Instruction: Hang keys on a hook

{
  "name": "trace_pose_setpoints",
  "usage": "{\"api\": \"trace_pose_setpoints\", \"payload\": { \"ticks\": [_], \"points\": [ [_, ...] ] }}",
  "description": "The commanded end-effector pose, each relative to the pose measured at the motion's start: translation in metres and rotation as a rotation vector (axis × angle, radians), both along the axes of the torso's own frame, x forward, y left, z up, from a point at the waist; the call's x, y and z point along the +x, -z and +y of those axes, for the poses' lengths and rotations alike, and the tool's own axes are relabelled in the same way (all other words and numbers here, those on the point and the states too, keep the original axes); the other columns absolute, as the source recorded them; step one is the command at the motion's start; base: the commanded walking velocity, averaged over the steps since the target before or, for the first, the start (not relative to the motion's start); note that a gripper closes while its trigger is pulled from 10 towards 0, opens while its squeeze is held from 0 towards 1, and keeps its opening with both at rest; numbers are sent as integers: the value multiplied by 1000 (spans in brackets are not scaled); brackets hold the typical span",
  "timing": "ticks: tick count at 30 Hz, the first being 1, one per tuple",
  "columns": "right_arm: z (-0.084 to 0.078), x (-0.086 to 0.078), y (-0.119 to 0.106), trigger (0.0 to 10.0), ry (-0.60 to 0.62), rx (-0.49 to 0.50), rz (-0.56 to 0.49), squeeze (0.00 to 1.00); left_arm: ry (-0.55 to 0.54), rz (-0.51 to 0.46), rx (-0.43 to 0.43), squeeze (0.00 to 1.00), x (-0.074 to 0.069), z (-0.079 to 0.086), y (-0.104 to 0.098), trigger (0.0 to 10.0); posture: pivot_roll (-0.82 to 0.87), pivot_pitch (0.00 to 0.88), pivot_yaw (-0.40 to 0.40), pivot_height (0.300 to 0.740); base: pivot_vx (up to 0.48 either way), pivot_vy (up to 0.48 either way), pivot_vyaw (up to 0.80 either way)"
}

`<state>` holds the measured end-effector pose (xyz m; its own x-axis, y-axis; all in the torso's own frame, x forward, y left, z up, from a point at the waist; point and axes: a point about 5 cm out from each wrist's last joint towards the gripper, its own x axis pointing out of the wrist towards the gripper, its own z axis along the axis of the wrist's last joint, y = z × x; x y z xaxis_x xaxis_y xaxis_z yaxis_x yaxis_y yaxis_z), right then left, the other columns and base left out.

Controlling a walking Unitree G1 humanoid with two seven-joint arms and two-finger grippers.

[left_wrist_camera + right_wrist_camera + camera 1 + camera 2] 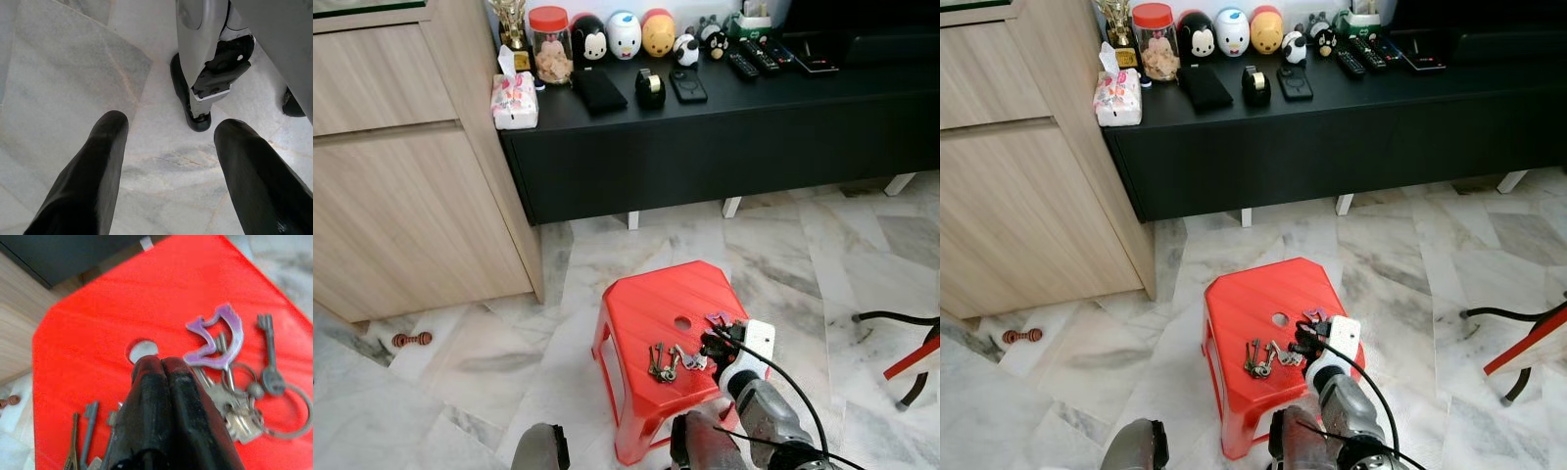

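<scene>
The keys lie on the red plastic stool (pixel 666 313), in two bunches across its near half. One is the bunch with the purple carabiner (pixel 217 335); the other, a plain key bunch (pixel 663 362), sits toward the stool's front edge.

The right gripper (pixel 164 369) hangs over the stool top with its two black fingers pressed together and holding nothing. In the right wrist view its tips end beside the stool's round hole (pixel 142 350).

From those tips the carabiner bunch lies at about 3 o'clock, just beside them, its rings and keys trailing back toward 5 o'clock. The plain bunch is at about 8 o'clock.

The right arm is plainly the nearer one. The left gripper (pixel 166 161) hangs spread and empty over the marble floor (pixel 73 73), well apart from the stool.
</scene>
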<state>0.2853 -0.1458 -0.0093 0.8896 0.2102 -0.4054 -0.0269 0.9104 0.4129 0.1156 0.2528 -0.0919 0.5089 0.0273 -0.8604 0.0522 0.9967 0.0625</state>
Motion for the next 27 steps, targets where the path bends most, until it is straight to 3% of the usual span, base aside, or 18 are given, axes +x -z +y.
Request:
{"api": "trace_pose_setpoints", "payload": {
  "ticks": [1, 2, 3, 8, 9, 10, 11, 18, 20, 21, 23, 24, 27],
  "points": [
    [2, -2, 1, 0, -36, -14, -12, 0, 26, 29, 14, 0, -6, 1, 2, 10000, 15, 120, -63, 625, 0, 0, 0],
    [3, -4, 3, 3882, -43, -24, -2, 0, 27, 29, 14, 0, -5, 1, 2, 10000, 13, 120, -64, 625, 0, 0, 0],
    [4, -8, 7, 10000, -42, -34, 28, 0, 27, 29, 16, 0, -5, 0, 2, 10000, 13, 120, -64, 625, 0, 0, 0],
    [3, -16, 17, 10000, -25, -39, 118, 0, 28, 28, 15, 0, -5, 0, 2, 10000, 15, 123, -65, 625, 0, 0, 0],
    [3, -17, 19, 10000, -39, -57, 137, 847, 28, 28, 14, 0, -5, 0, 2, 10000, 16, 124, -65, 625, 0, 0, 0],
    [4, -18, 20, 10000, -67, -88, 144, 1000, 28, 28, 14, 0, -5, 0, 2, 10000, 16, 124, -65, 625, 0, 0, 0],
    [4, -15, 16, 10000, -151, -169, 101, 1000, 27, 27, 14, 0, -5, -1, 2, 10000, 19, 126, -65, 625, 0, 0, 0],
    [5, -6, 9, 10000, -256, -270, 69, 1000, 24, 29, 15, 0, -5, -1, 2, 10000, 18, 125, -69, 625, 0, 0, 0],
    [1, 0, 4, 10000, -313, -365, 48, 1000, 23, 27, 14, 0, -5, -1, 2, 10000, 16, 123, -71, 625, 0, 0, 0],
    [1, 0, 4, 10000, -313, -365, 48, 1000, 23, 27, 14, 0, -5, -1, 2, 10000, 16, 123, -71, 625, 0, 0, 0],
    [0, 3, 0, 10000, -412, -490, 23, 1000, 22, 26, 13, 0, -4, -1, 2, 10000, 16, 123, -70, 625, 0, 0, 0],
    [0, 3, 0, 10000, -412, -490, 23, 1000, 22, 26, 13, 0, -4, -1, 2, 10000, 16, 123, -70, 625, 0, 0, 0],
    [-5, 1, 1, 10000, -515, -613, 3, 1000, 23, 24, 12, 0, -4, -1, 2, 10000, 16, 124, -68, 625, 0, 0, 0]
  ]
}}
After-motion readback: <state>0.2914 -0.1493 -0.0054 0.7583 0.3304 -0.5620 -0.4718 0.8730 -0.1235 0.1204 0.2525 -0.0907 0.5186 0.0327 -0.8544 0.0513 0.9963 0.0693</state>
